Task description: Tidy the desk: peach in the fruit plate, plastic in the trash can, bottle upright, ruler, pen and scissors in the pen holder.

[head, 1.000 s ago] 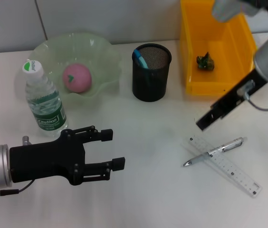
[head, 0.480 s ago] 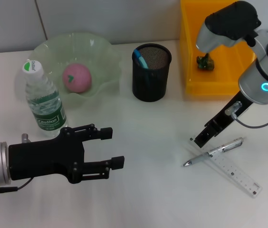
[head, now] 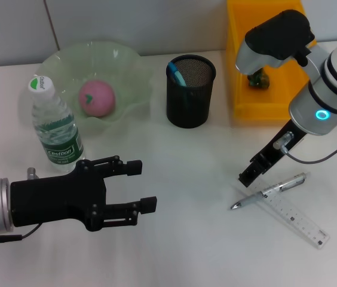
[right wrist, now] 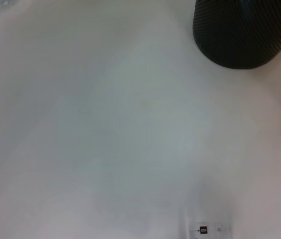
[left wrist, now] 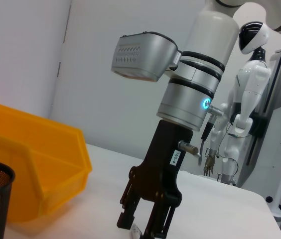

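While the left hand [head: 143,186] hovers low over the near left part of the white table [head: 186,239], its two black fingers spread apart and gripping nothing, the right hand [head: 247,177] points steeply down just above the far end of the clear ruler [head: 288,210], close to the table but holding nothing. In the left wrist view the right hand [left wrist: 143,226] appears with its fingers a little apart, tips right by the ruler's end. A silver pen [head: 270,191] lies across the ruler, touching it, tip toward the table's middle. Both lie on the right side of the table, in front of the yellow bin [head: 238,72], which holds a small dark crumpled piece [head: 257,78]; what it is made of cannot be told. The black mesh pen holder [head: 190,91] stands upright between the bin and the pale green fruit plate [head: 129,66], with a blue-tipped thing [head: 176,75] sticking up inside against its left wall; its kind cannot be made out. The pink peach [head: 97,98] sits in the middle of the fruit plate. Just in front of the plate's left edge the water bottle [head: 56,127] stands upright, white cap on, green label facing forward, and it is near the left hand's wrist but apart from it. The right wrist view shows bare table, the bottom of the pen holder [right wrist: 245,35] and the ruler's end mark [right wrist: 204,230].
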